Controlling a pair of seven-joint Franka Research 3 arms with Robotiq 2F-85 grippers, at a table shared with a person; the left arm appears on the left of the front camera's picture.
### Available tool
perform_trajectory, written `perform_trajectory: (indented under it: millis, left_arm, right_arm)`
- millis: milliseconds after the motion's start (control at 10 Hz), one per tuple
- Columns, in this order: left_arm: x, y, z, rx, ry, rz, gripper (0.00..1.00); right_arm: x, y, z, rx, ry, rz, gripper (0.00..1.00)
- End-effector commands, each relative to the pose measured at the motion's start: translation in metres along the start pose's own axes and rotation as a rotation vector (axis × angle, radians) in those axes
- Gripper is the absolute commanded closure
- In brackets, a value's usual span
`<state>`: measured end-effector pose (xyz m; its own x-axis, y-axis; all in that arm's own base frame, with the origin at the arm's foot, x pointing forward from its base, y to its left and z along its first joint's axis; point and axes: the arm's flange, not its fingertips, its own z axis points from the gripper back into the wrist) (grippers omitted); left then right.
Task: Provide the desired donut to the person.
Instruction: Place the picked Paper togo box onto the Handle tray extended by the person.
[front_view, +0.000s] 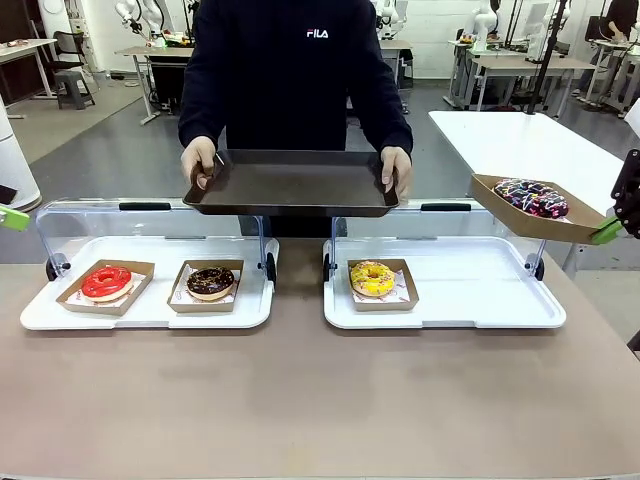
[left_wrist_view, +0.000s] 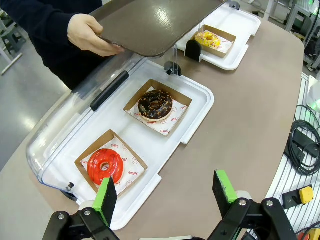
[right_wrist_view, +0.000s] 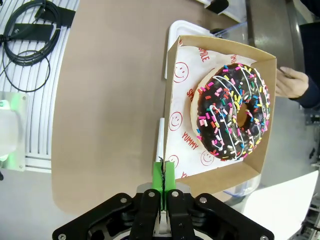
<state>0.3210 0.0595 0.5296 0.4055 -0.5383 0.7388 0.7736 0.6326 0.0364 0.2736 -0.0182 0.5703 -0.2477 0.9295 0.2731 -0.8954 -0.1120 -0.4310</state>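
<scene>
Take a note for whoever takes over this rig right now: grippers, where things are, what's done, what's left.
Right gripper: jaws shut on the edge of the cardboard tray carrying the sprinkle donut, held in the air at the table's right side.
Left gripper: open, empty, above the table near the red donut.
The person holds a dark serving tray out with both hands.
The chocolate donut and yellow donut sit in the display cases.
Done: sprinkle donut picked up. Left: set it on the serving tray, release.

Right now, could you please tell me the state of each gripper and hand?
Left gripper: open, empty.
Right gripper: shut on the brown cardboard tray carrying the sprinkled chocolate donut.
Person's hands: both holding the dark rectangular tray.
</scene>
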Motion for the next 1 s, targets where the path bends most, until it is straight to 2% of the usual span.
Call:
perform_trajectory:
  millis: [0,600,700,900]
  left_arm:
    - [-0.001,0.001,0.0,-0.006,-0.008,0.0,0.0]
    - [-0.001,0.001,0.0,-0.006,-0.008,0.0,0.0]
    - [-0.001,0.001,0.0,-0.006,-0.008,0.0,0.0]
    - [-0.001,0.001,0.0,-0.006,-0.008,0.0,0.0]
  right_arm:
    - [-0.003,0.005,-0.004,0.006,0.016,0.004,1.0]
    - [0.0,0.0,0.0,0.0,0.0,0.0,0.99]
    - [0.038,-0.019,0.002,-0.007,0.033,-0.048,0.99]
    - [0.117,-0.065,-0.002,0.048,0.11,-0.054,0.99]
